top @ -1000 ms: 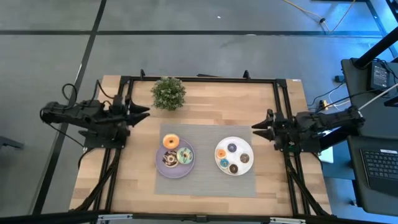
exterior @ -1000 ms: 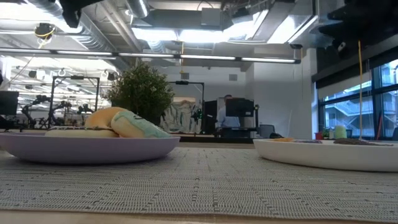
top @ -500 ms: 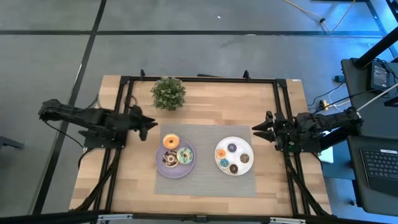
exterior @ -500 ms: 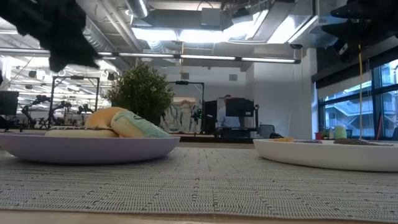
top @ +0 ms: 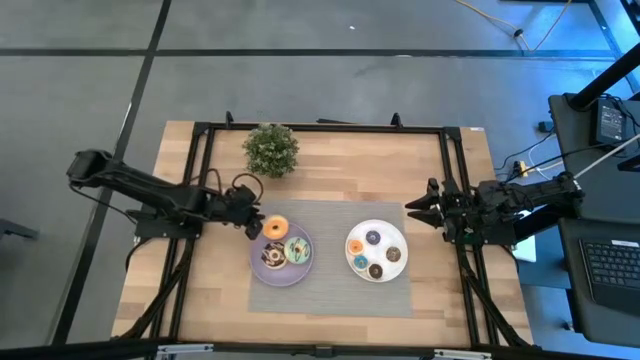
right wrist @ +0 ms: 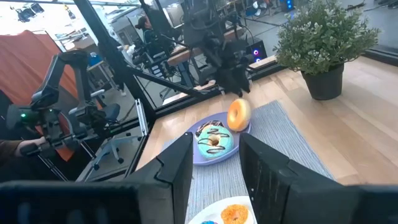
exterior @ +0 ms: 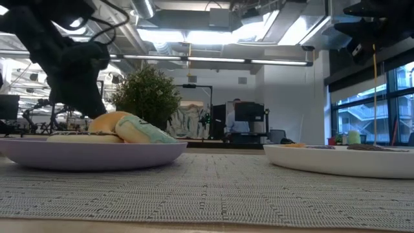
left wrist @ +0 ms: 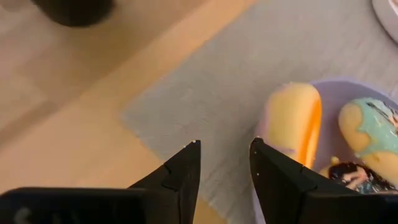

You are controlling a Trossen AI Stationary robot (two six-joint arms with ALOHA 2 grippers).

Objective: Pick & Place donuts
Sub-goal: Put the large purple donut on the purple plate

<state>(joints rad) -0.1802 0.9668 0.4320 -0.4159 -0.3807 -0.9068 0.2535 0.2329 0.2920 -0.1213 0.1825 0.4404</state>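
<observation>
Beside the lilac plate, left gripper, jaws open, lines up on the orange donut; closing on it comes next; right gripper idles, jaws apart

Three bigger donuts on the lilac plate: orange-iced donut at the plate's far edge, tilted up on its side, leaning inward; green-iced donut with dark drizzle just beside it, toward the white plate, lying flat; chocolate donut with white streaks touching both, on the near-left part of the plate. Five tinier donuts on the white plate, right of the lilac one, lying flat and apart: orange donut nearest the lilac plate, blue donut behind, teal donut at the front left, brown donut toward the front, chocolate-white donut farthest right.
</observation>
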